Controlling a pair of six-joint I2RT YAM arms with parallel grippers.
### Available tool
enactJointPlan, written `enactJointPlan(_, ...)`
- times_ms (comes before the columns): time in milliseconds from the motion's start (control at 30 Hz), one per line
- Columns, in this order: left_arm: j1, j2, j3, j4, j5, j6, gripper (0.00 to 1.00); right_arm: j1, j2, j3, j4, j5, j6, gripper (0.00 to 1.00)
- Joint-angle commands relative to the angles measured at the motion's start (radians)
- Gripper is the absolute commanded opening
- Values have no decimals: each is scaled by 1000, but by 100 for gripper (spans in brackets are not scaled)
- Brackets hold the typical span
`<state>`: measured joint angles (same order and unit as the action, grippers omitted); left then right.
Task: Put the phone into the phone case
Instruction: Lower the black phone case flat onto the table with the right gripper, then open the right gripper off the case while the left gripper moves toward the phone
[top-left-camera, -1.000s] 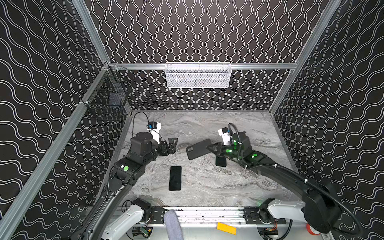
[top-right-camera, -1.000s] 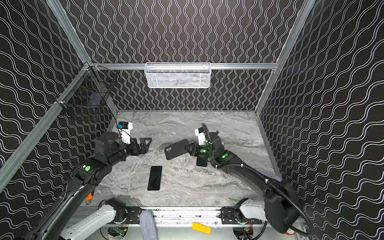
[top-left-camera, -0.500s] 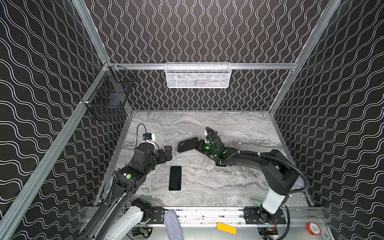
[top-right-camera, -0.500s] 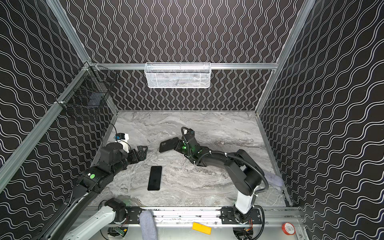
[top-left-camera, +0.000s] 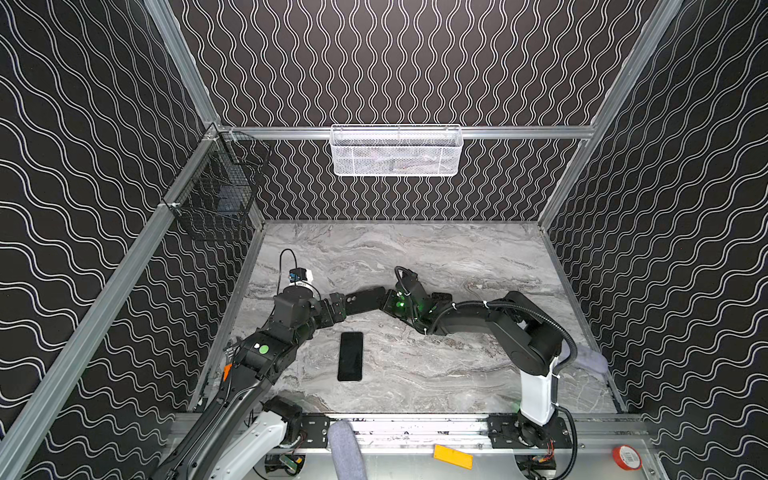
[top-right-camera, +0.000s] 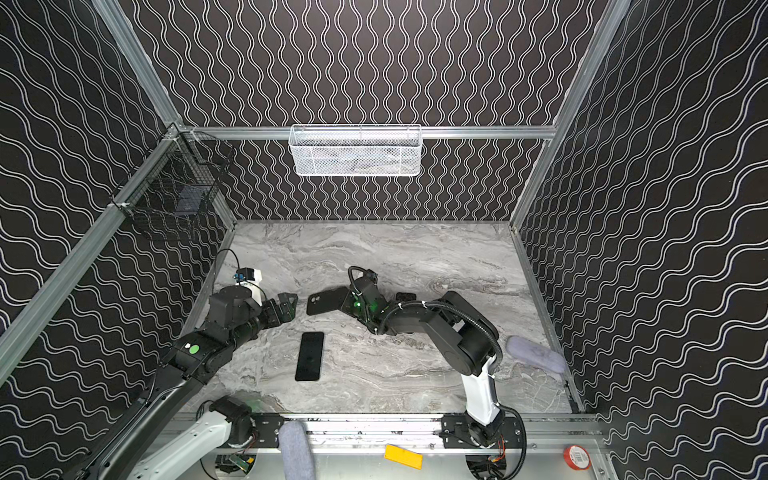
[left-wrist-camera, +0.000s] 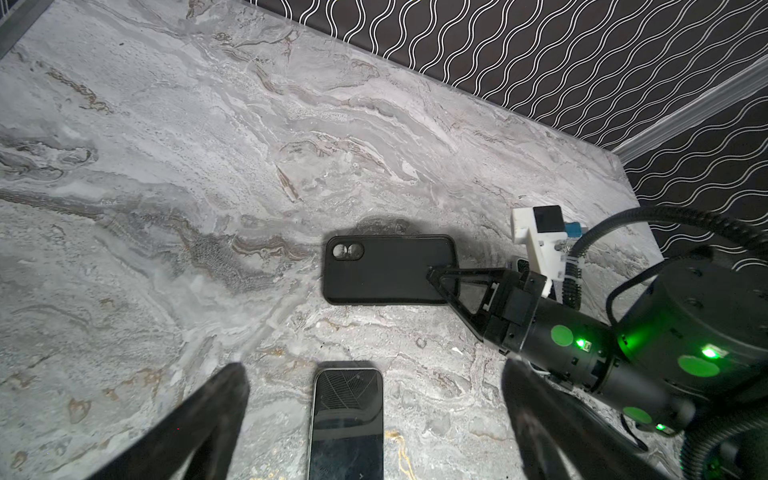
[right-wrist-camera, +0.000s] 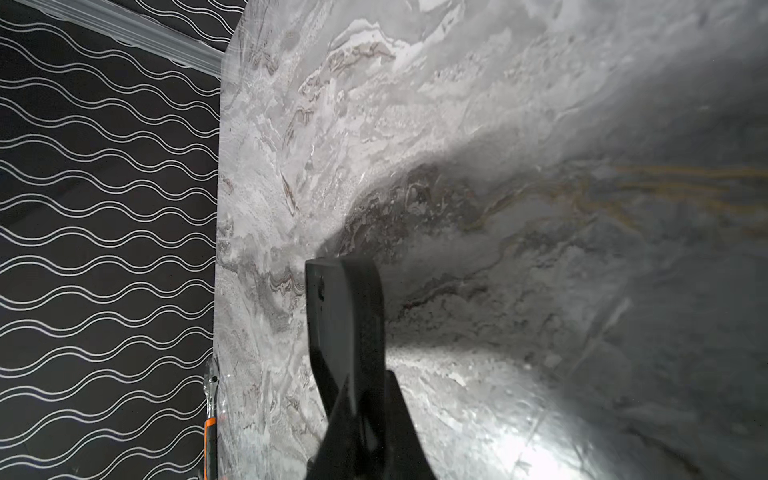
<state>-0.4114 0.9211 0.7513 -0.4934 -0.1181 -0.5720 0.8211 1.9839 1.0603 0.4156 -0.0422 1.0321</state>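
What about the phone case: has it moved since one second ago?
Yes. The phone case shifted left: its camera end now lies directly beyond the phone, which stayed put.

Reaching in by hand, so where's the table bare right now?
Bare: the strip between the phone case and back wall, and the front between the phone and right arm's base. Crowded: left-centre, where left gripper and right gripper meet.

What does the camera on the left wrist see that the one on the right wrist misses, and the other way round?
Left wrist only: the phone, lying flat on the table, and the phone case's flat side with its camera hole.

Right wrist only: an orange-handled tool at the table's edge; the case appears edge-on.

Both: the phone case pinched at one end by the right gripper, the marble table and the wavy wall.
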Motion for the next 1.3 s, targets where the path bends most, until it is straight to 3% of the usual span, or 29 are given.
enactJointPlan(0, 5, 6, -3, 42, 5, 1, 99, 1, 9, -5, 47, 2, 19, 12)
enactJointPlan(500, 8, 0, -10, 30, -4, 0, 99, 39, -60, -18, -35, 73, -49, 40)
enactJointPlan(733, 8, -15, -5, 14, -9, 2, 99, 64, -138, 14, -218, 214, -83, 57)
enactJointPlan(967, 10, 4, 28, -65, 29, 6, 98, 142, -457, -128, -239, 512, -260, 69)
enactJointPlan(1067, 11, 28, 34, -123, 63, -25, 99, 144, -616, -214, -235, 515, -351, 69)
enactJointPlan(1167, 11, 34, 0, -132, 126, -74, 99, 120, -761, -283, -314, 568, -324, 74)
enactJointPlan(1267, 11, 35, -66, -118, 178, -147, 99, 88, -901, -336, -382, 545, -351, 78)
